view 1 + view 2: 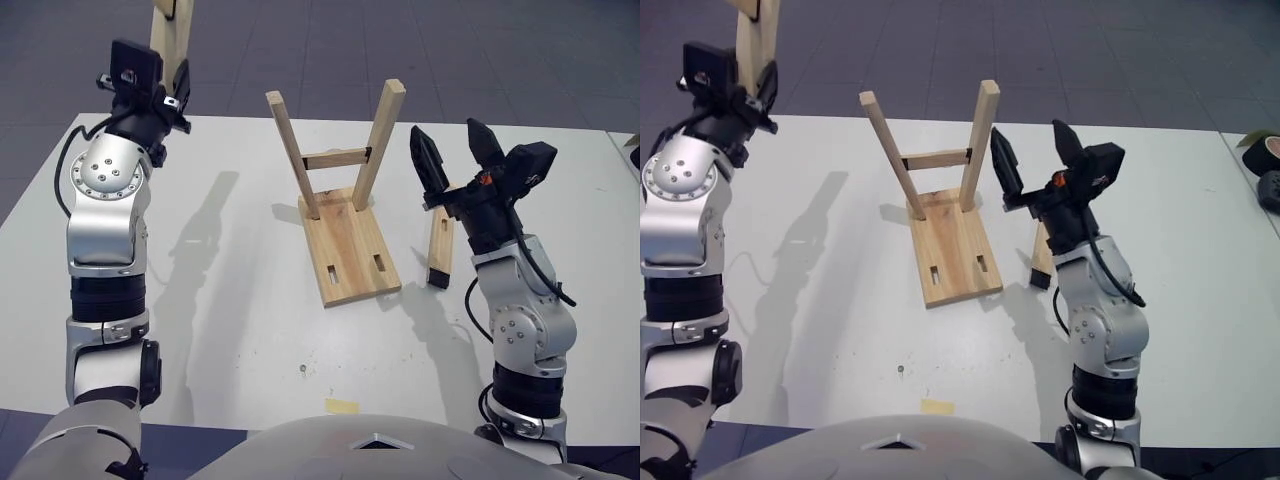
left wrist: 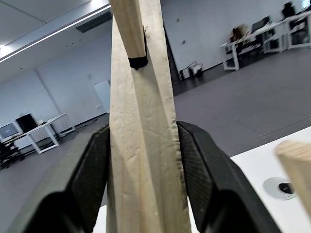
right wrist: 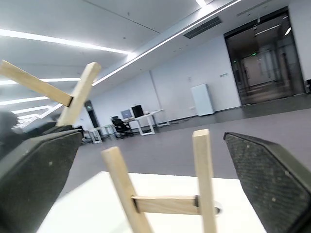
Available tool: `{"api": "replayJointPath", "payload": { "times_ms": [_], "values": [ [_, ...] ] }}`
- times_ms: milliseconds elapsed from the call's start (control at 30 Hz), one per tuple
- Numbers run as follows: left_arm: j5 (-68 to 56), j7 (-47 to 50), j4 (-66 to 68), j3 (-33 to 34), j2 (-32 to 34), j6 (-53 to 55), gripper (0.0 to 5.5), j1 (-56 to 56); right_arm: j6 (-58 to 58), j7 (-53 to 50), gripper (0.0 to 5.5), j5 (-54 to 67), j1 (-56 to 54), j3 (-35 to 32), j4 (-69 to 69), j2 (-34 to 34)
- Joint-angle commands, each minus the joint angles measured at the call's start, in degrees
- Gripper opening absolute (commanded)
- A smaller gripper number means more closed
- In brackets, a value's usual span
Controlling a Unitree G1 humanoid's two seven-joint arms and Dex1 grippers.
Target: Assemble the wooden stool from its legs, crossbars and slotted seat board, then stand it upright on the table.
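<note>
The slotted seat board [image 1: 352, 250] lies flat mid-table. Two legs [image 1: 293, 155] [image 1: 379, 145] rise from its far end, joined by a crossbar [image 1: 337, 158]; two slots at the near end are vacant. My left gripper [image 1: 172, 78] is raised over the table's far left corner, shut on a single leg with a crossbar attached that runs up past the picture's top edge. My right gripper [image 1: 447, 135] is held open, fingertips up, just right of the standing legs, with nothing between its fingers [image 3: 267, 179]. A loose wooden bar [image 1: 439, 250] with a black end lies under it.
A scrap of yellow tape [image 1: 341, 406] sits near the table's front edge, with a small dark spot [image 1: 302, 369] behind it. Dark objects [image 1: 1265, 170] lie off the table's right end. Bare white tabletop [image 1: 230, 300] spreads left of the board.
</note>
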Motion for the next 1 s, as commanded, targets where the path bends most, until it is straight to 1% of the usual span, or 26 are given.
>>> {"api": "replayJointPath", "payload": {
  "times_ms": [33, 167, 233, 333, 400, 533, 833, 967, 1000],
  "values": [
    [-7.3, -14.6, -8.5, -6.7, -0.7, -4.4, 2.08, -1.1, 4.8, -4.2, 5.4, 28.3, -5.7, -6.7, -4.5, -2.7],
    [-6.7, -19.3, -11.5, -11.6, -0.3, -5.4, 2.08, 4.6, 3.4, -10.5, 5.4, 35.4, -7.2, -8.6, -2.8, -2.9],
    [-4.2, -20.7, -11.5, -14.2, 0.4, -7.3, 2.08, 7.3, 2.9, -14.2, 5.4, 36.3, -7.9, -8.5, -1.7, -2.6],
    [-1.5, -21.8, -10.3, -16.4, 0.7, -9.4, 2.08, 9.5, 3.0, -17.1, 5.4, 35.3, -7.6, -6.4, -1.3, -1.9],
    [-0.3, -22.4, -10.7, -17.5, 0.5, -10.2, 2.08, 10.3, 3.4, -18.1, 5.4, 32.6, -7.1, -4.2, -2.2, -1.9],
    [0.2, -22.4, -12.0, -18.1, -0.2, -10.1, 2.08, 11.5, 3.3, -20.9, 5.4, 27.4, -8.1, -1.7, 0.2, -1.5],
    [2.0, -21.8, -12.8, -18.9, -1.0, -10.4, 2.06, 12.4, 3.0, -22.3, 5.4, 22.8, -8.2, -1.4, 4.9, -0.1],
    [2.7, -22.1, -13.5, -19.5, -1.3, -10.2, 2.06, 13.1, 3.9, -19.6, 5.4, 23.1, -7.9, -2.1, 5.0, -0.8],
    [2.4, -22.4, -13.8, -19.7, -1.4, -10.0, 2.06, 13.3, 4.3, -18.5, 5.2, 24.0, -7.8, -2.1, 4.5, -0.9]
  ]
}}
